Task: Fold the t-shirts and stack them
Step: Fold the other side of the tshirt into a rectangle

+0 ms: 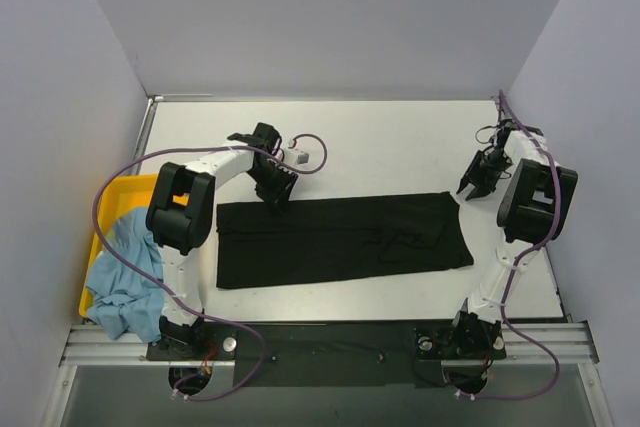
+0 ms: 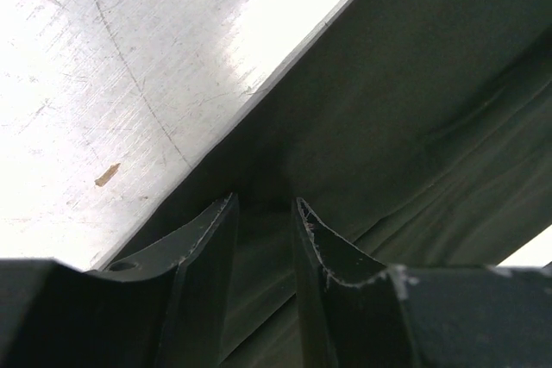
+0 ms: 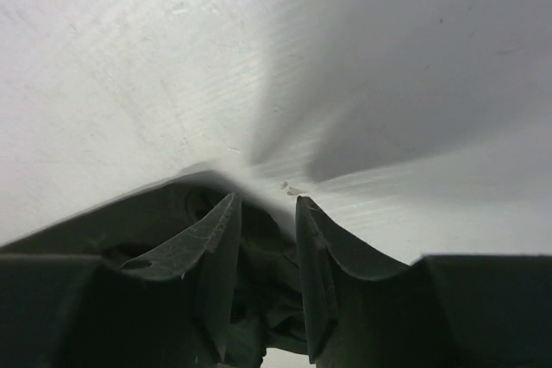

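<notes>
The black t-shirt (image 1: 340, 237) lies on the table, folded into a long flat strip. My left gripper (image 1: 276, 193) is down on its far left edge. In the left wrist view the fingers (image 2: 207, 239) stand a narrow gap apart, over the black cloth (image 2: 405, 127) at its edge. My right gripper (image 1: 472, 183) is at the shirt's far right corner. In the right wrist view bunched black cloth (image 3: 263, 273) lies beyond the narrow gap between the fingers (image 3: 323, 239). The light blue t-shirt (image 1: 125, 277) lies crumpled in the yellow tray.
The yellow tray (image 1: 133, 187) stands at the table's left edge, with the blue shirt spilling over its near end. Grey walls close in the table at the back and both sides. A purple cable (image 1: 312, 152) loops off the left wrist.
</notes>
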Robot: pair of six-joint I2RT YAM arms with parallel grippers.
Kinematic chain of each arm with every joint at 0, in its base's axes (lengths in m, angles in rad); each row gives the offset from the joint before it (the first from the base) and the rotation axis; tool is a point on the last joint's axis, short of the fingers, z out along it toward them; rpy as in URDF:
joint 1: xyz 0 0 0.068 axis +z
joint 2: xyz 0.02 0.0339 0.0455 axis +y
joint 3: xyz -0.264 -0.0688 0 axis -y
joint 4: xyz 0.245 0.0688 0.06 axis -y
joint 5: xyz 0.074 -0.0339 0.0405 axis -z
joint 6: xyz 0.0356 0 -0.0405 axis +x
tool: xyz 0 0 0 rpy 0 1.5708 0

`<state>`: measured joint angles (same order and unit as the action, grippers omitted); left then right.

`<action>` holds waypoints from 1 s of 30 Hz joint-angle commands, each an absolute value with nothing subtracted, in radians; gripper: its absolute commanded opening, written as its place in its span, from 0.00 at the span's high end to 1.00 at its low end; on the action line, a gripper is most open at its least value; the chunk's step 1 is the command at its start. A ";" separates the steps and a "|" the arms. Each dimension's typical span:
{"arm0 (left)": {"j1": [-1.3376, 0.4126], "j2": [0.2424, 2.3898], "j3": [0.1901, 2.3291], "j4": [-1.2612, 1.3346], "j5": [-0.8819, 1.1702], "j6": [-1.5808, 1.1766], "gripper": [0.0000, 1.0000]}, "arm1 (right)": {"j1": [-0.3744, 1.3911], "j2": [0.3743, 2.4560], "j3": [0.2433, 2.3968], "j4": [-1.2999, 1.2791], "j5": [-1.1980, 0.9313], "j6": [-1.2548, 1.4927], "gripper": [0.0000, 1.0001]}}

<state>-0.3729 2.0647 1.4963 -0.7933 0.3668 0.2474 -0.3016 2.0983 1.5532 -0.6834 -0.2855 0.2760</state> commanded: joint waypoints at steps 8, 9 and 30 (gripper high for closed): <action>-0.354 2.023 1.647 -0.893 0.403 0.299 0.54 | -0.272 1.837 1.583 -0.765 -0.224 0.339 0.67; -0.350 2.020 1.657 -0.896 0.405 0.299 0.54 | -0.244 1.813 1.560 -0.765 -0.198 0.345 0.74; -0.304 1.953 1.591 -0.902 0.356 0.316 0.53 | 0.086 1.747 1.006 -0.632 -0.199 0.471 1.00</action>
